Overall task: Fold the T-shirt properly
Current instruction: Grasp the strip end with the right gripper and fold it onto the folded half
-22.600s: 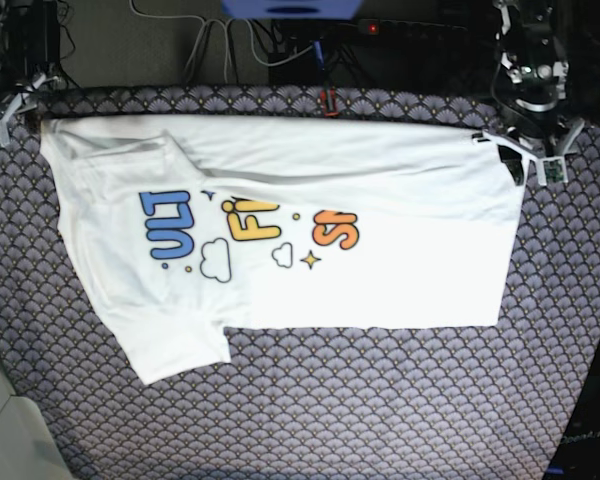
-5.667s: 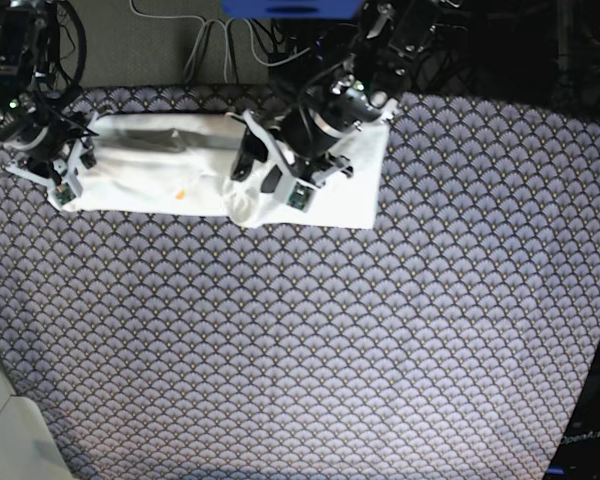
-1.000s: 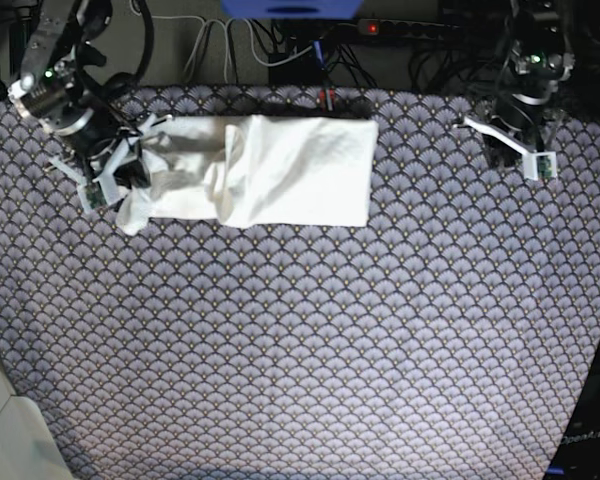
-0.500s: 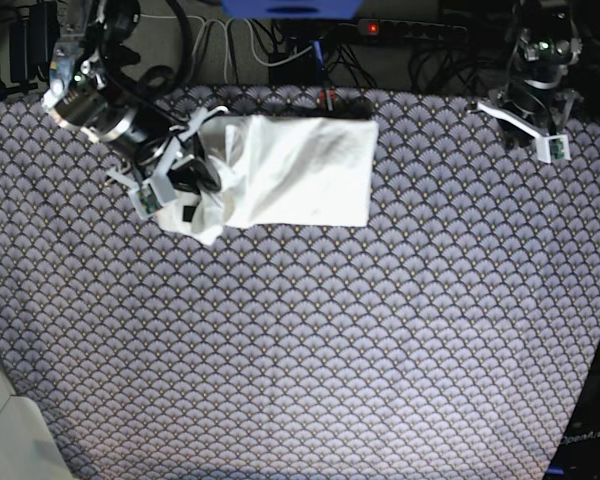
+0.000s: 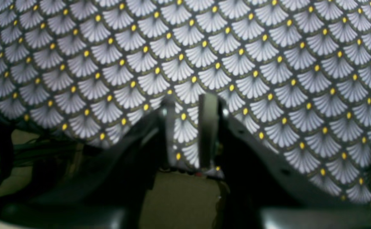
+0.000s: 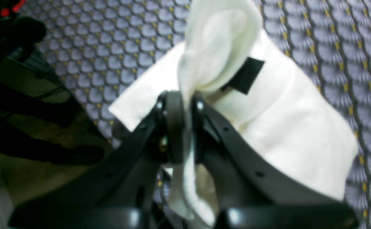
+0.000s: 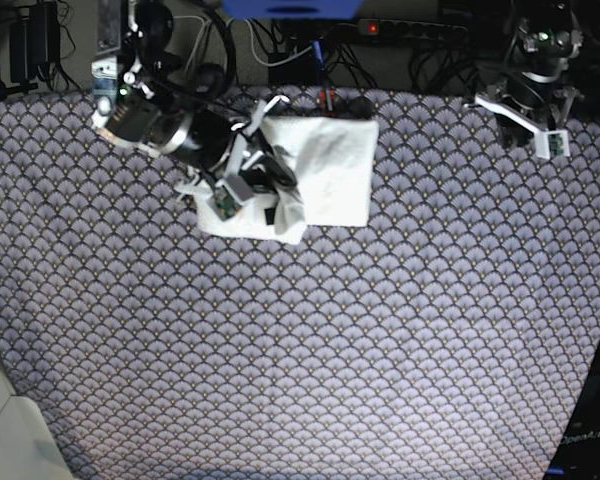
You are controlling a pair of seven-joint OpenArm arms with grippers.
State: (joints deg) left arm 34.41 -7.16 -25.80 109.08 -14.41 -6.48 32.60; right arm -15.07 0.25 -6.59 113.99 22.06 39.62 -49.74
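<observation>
Base view: our right claw [image 7: 263,180] pinches a fold of the T-shirt [image 7: 330,170], lying folded at the table's [image 7: 380,350] far edge; our left claw [image 5: 188,127], narrowly parted, holds nothing.

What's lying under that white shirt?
The scale-patterned cloth shows all around the shirt, so it seems to run underneath. Anything else beneath is covered by the folded layers and the right tool pinching one flap.

Worktop [image 7: 380,340] under purple fan-scale patterned cloth, tangled dark cables [image 7: 270,45] along the far edge, red-lit power strip [image 7: 400,27] behind
</observation>
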